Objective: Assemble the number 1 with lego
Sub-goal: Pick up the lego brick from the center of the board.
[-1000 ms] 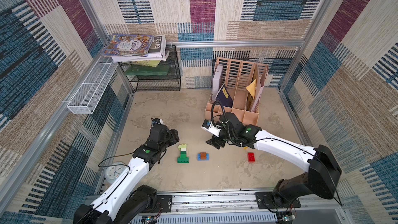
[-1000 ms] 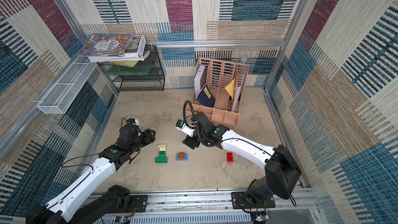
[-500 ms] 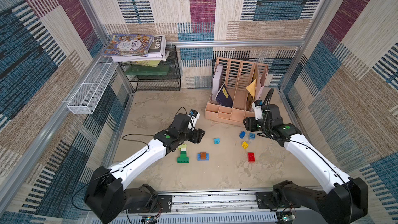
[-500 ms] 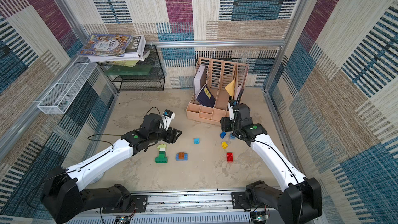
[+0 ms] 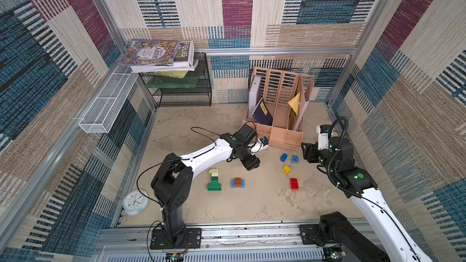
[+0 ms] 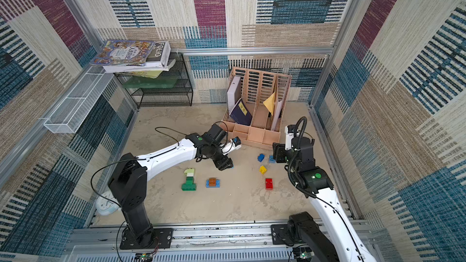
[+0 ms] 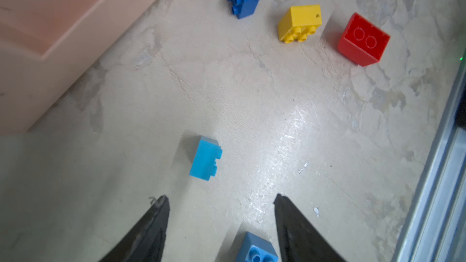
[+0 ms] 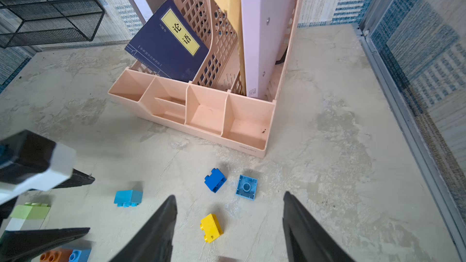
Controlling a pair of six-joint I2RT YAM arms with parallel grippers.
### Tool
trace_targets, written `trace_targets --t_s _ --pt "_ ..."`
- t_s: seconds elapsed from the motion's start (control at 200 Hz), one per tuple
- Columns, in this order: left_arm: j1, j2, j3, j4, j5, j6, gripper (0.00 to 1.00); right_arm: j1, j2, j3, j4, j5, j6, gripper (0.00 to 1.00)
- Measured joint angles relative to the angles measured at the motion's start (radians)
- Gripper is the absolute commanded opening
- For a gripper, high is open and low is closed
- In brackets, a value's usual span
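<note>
Green-lime-cream lego stack (image 5: 214,180) lies on the table (image 5: 252,205), well clear of the peach organizer (image 5: 286,137); blue brick (image 5: 284,157), yellow brick (image 5: 286,169) and red brick (image 5: 294,183) lie nearer it. Left jaws and right jaws stand parted, holding nothing, each above the table.

1. Bright, even light fills both top views. The worktop (image 5: 227,127) shows only soft, short shadows under the arms.
2. Wide-angle distortion splays the frame posts (image 5: 104,13) outward in both top views.
3. In the left wrist view, glare whitens the worktop near the light blue brick (image 7: 205,158). The pink organiser (image 7: 50,34) and left fingers (image 7: 151,230) look soft.
4. In the right wrist view, the right fingers (image 8: 156,230) and the left arm's white-and-black wrist (image 8: 32,162) are blurred.
</note>
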Motion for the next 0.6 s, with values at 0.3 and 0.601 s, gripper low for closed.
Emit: trace_targets --t_s 0.3,0.601 --pt "-0.026 0.173 0.158 -0.11 -0.088 0.066 0.65 -0.019 -0.013 -0.001 -0.009 -0.005 -0.007 0.69" --pt "-0.027 0.229 0.174 -0.135 -0.124 0.079 0.46 -0.026 0.001 0.001 -0.009 -0.025 -0.01 0.68"
